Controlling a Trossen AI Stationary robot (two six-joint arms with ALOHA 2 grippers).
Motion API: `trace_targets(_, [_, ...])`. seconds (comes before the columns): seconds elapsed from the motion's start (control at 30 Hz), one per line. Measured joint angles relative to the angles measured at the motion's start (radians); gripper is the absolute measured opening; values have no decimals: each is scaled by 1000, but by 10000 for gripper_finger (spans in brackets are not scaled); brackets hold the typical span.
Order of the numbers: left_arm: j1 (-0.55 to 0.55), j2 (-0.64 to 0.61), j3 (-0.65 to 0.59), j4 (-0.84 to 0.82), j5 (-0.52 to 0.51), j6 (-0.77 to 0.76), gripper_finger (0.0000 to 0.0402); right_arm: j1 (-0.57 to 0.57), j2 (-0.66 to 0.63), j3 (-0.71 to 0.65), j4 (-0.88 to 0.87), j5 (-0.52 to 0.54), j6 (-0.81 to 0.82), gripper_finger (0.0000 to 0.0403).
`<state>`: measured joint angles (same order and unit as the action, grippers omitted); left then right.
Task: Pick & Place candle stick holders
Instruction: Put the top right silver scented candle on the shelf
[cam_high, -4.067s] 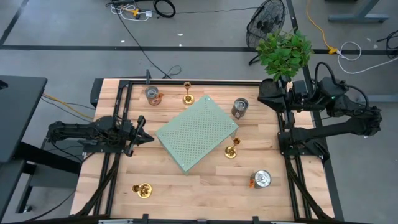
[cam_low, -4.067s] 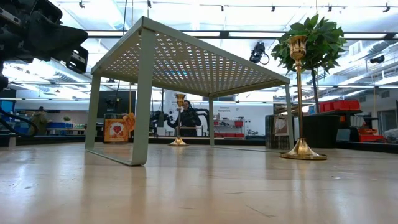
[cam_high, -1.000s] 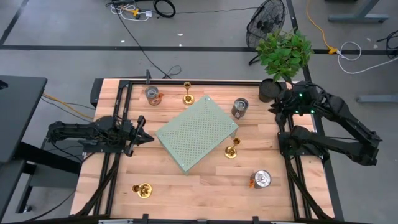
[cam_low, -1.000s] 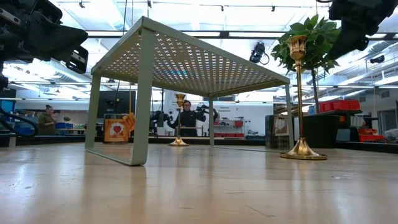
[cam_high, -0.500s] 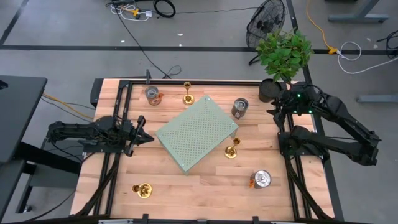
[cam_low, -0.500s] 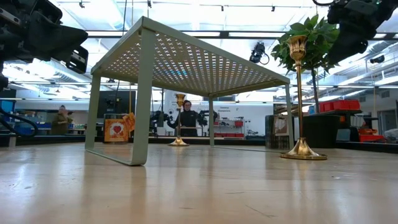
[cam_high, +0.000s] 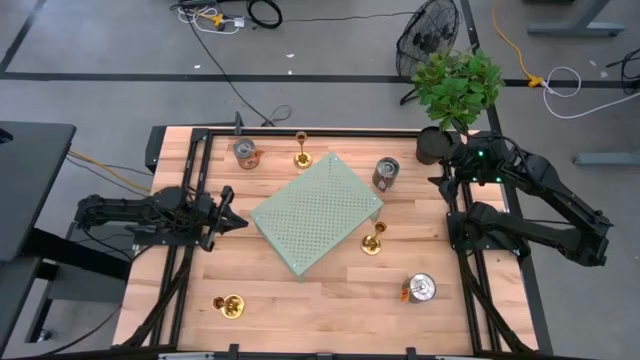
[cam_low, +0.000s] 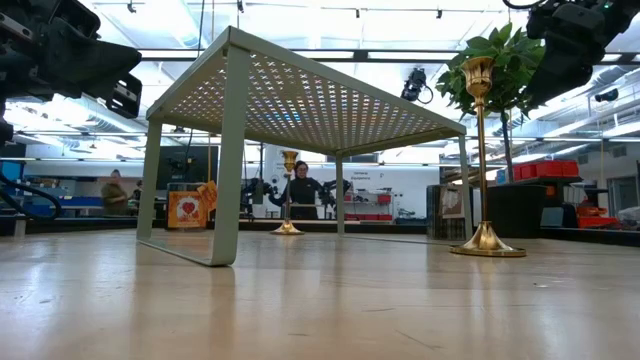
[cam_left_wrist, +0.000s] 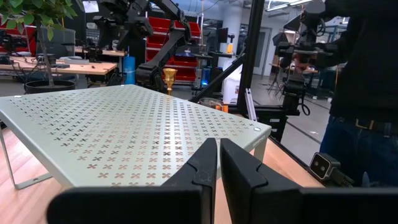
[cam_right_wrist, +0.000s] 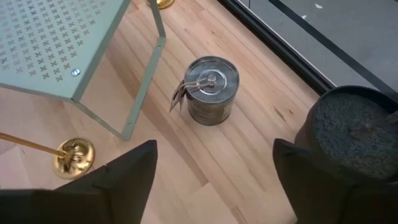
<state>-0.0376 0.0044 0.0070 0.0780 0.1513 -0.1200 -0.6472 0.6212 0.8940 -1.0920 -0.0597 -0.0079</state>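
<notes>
My right claw (cam_right_wrist: 214, 180) hangs wide open at the bench's (cam_high: 330, 305) upper right, above the tin (cam_right_wrist: 212, 89). The nearest candle holder (cam_right_wrist: 72, 155) stands beside the green rack (cam_high: 316, 213); descending carelessly, I risk clipping either. Left claw (cam_left_wrist: 218, 163) waits closed, centre left.

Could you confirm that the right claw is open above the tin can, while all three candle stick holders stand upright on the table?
Yes: all three candle stick holders stand upright. The third holder, near the front left, stands upright too, as the high view shows. The right claw is indeed open above the tin can.
</notes>
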Motion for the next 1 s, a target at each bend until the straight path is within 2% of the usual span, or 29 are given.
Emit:
trace_targets(0.3, [0,0,0,0,0,0,26,0,0,0,0,1,5,371])
trace_targets(0.47, [0,0,0,0,0,0,25,0,0,0,0,67,8,396])
trace_targets(0.83, [0,0,0,0,0,0,26,0,0,0,0,44,57,399])
trace_targets(1.0, [0,0,0,0,0,0,25,0,0,0,0,82,83,399])
